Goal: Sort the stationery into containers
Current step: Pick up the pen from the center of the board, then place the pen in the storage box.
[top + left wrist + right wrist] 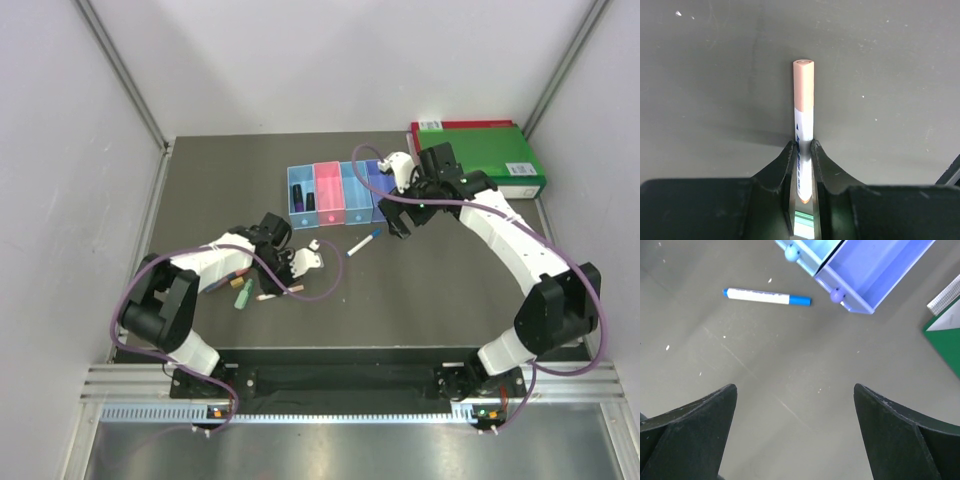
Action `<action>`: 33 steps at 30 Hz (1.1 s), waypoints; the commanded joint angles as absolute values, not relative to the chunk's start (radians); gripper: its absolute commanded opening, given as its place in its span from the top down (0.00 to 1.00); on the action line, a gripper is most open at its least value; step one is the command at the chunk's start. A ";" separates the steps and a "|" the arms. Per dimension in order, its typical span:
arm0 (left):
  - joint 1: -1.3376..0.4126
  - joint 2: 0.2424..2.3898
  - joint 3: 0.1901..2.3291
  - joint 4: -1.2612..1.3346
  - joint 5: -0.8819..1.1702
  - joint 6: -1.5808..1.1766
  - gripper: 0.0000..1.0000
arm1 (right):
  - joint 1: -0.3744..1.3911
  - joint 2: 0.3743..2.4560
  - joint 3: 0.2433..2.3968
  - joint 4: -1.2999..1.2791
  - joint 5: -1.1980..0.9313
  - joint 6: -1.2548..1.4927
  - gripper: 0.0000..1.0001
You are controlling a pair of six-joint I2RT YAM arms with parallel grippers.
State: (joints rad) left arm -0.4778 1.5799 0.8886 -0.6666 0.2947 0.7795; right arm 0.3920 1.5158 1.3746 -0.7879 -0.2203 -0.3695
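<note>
In the left wrist view my left gripper (804, 146) is shut on a thin white pen with a pink end (803, 100), which lies on the dark table pointing away from the jaws. From above, that gripper (297, 272) sits at the table's left middle, over the pen (282, 292). A green highlighter (243, 293) lies just left of it. My right gripper (795, 390) hangs open and empty near the purple-blue end of the containers (345, 190). A white pen with a blue end (765, 296) lies on the table beyond it. A dark marker (297, 193) rests in the leftmost light blue box.
A large green binder (480, 158) lies at the back right, beside the purple-blue box (875, 270). Grey walls close in the table at the left, back and right. Purple cables loop from both arms.
</note>
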 commanded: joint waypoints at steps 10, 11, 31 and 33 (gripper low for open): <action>-0.492 1.482 1.083 -0.724 0.367 0.591 1.00 | 0.408 1.511 1.322 -0.753 -0.236 -0.288 0.00; -0.492 1.467 1.124 -0.727 0.374 0.575 1.00 | 0.407 1.509 1.316 -0.755 -0.248 -0.272 0.00; -0.492 1.036 1.123 -0.385 0.077 0.474 1.00 | 0.529 1.756 1.419 -0.790 -0.249 -0.265 0.04; -0.492 1.019 1.121 -0.380 0.068 0.477 1.00 | 0.544 1.779 1.443 -0.779 -0.241 -0.238 0.04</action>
State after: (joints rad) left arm -0.4892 1.0634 1.1343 -0.4599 0.1226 0.4908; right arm 0.5064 1.7405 1.3663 -0.8051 -0.2737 -0.2779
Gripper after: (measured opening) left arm 0.184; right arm 0.960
